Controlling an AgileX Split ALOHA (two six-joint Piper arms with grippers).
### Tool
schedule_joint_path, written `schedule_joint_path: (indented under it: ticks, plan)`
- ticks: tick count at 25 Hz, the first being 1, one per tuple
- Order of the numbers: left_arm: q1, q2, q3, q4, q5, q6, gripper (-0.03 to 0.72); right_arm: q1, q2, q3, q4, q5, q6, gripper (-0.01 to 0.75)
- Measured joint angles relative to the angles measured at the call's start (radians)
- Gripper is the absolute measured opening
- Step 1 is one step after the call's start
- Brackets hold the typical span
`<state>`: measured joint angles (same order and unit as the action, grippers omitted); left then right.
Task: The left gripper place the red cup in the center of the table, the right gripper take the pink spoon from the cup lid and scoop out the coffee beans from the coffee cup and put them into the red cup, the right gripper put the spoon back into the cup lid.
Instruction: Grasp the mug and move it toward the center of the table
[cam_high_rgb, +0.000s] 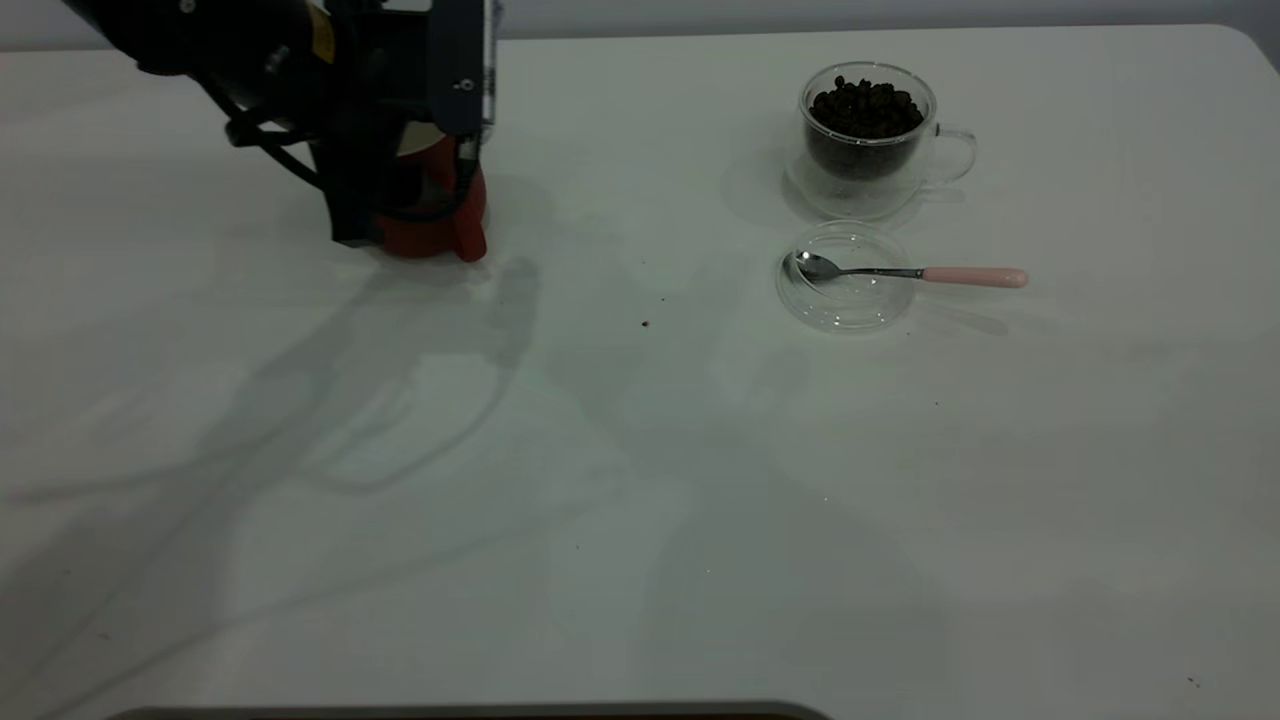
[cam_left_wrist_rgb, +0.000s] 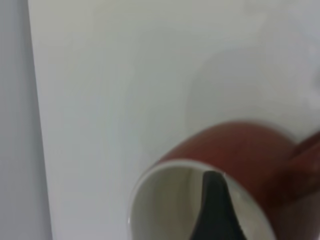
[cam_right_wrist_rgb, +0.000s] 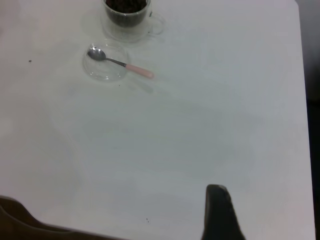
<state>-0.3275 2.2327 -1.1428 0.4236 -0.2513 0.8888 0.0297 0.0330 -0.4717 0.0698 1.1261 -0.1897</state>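
Left end effector down over the red cup near the far left corner of the surface, one finger inside the white interior, gripper open. Cup resting on the surface. Coffee cup, clear glass and full of beans, toward the far right edge. Cup lid just in front of it, pink spoon lying with bowl inside the lid, handle out over the rim. Right end effector high above the surface, well apart from the spoon; opening: cannot tell.

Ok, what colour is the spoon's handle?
Pink, on the spoon resting in the cup lid; clearest in the exterior view.
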Motion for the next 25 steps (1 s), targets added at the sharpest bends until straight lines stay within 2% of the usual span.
schedule_joint_path:
  ticks: [8,11,15,20,25]
  plan:
    - [0.015,-0.101,0.0,-0.098,0.034,0.0,0.586,0.0,0.0,0.0,0.0,0.0,0.0,0.508]
    - [0.038,-0.129,0.0,-0.1,0.107,0.029,0.586,0.0,0.0,0.0,0.0,0.0,0.0,0.508]
    - [0.107,-0.131,0.0,-0.096,0.17,0.047,0.586,0.0,0.0,0.0,0.0,0.0,0.0,0.508]
    - [0.193,-0.109,0.0,-0.051,0.14,0.101,0.586,0.0,0.0,0.0,0.0,0.0,0.0,0.508]
    - [0.212,-0.01,0.0,-0.011,0.055,0.153,0.586,0.0,0.0,0.0,0.0,0.0,0.0,0.508]
